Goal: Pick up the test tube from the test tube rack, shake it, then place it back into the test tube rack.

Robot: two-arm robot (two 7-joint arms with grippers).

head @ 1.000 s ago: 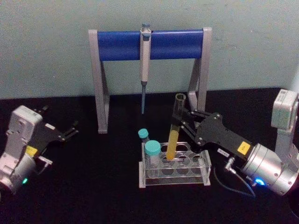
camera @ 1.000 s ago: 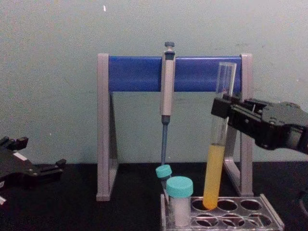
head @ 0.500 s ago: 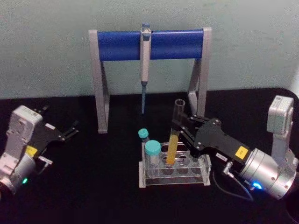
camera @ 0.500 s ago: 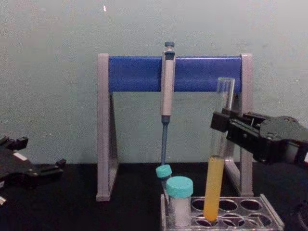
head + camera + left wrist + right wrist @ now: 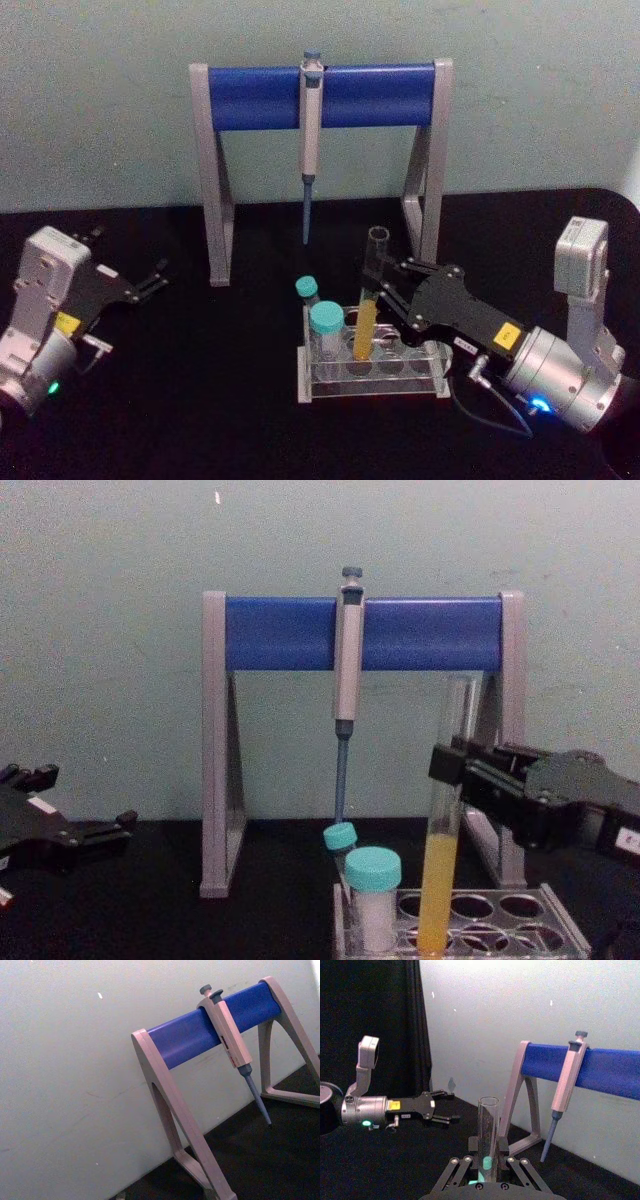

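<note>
1. Chest view: the test tube (image 5: 441, 860), yellow liquid in its lower part, was pictured clamped above the liquid line by the right gripper (image 5: 452, 770). Its rounded bottom appeared to be sunk into a hole of the test tube rack (image 5: 562, 932).
2. In the head view, the tube was shown leaning slightly, just beside a teal-capped vial (image 5: 326, 320).
3. The step in hand was judged to be the return: the tube was best straightened, lowered until seated, and only then released.
4. The left gripper (image 5: 150, 282) was parked well apart at the left, its fingers spread.
</note>
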